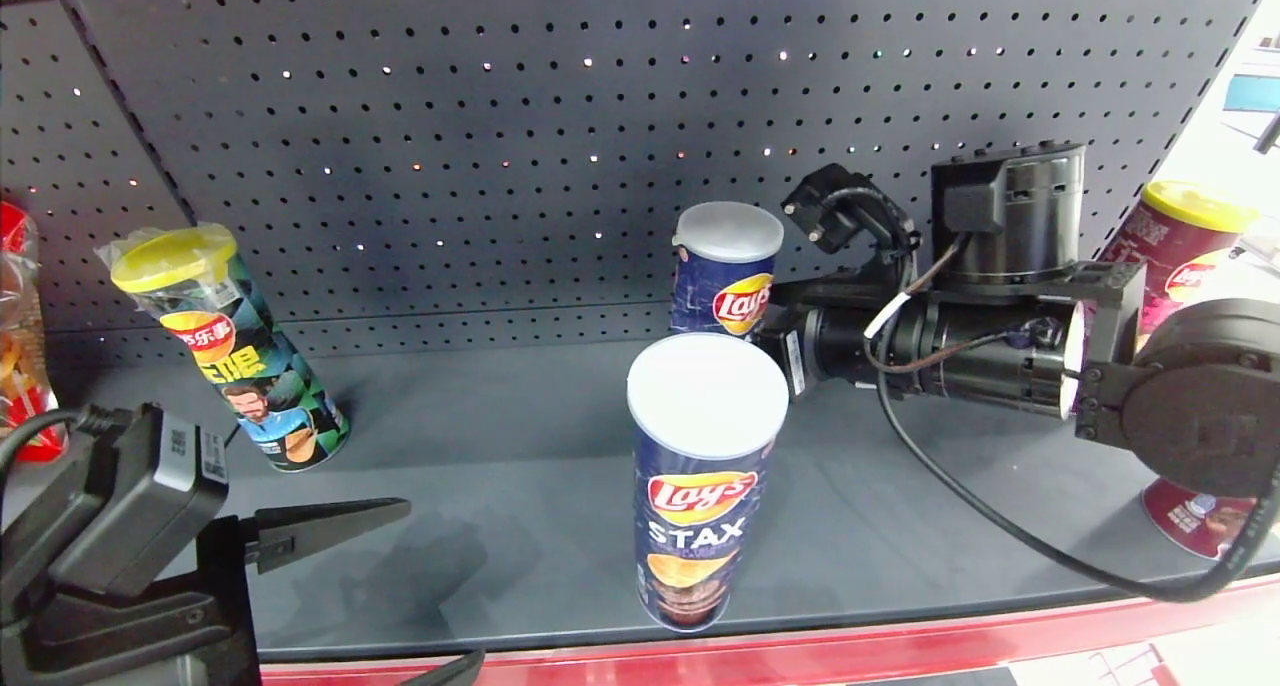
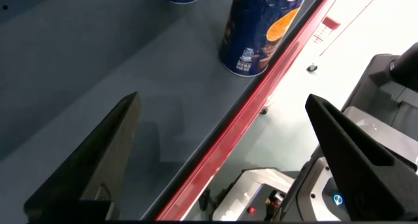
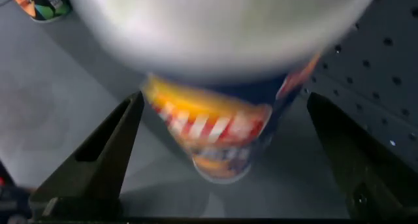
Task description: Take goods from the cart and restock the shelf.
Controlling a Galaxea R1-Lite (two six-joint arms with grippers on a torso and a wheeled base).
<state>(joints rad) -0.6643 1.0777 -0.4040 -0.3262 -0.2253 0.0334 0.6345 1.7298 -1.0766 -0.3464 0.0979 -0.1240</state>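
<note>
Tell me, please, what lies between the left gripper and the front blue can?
Only bare grey shelf lies between the left gripper and the front blue can; the head view shows it.

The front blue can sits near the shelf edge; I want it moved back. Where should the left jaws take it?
Probably mid-body, coming level from the robot's left: the front blue can stands upright, a plain round tube, with bare shelf on that side.
</note>
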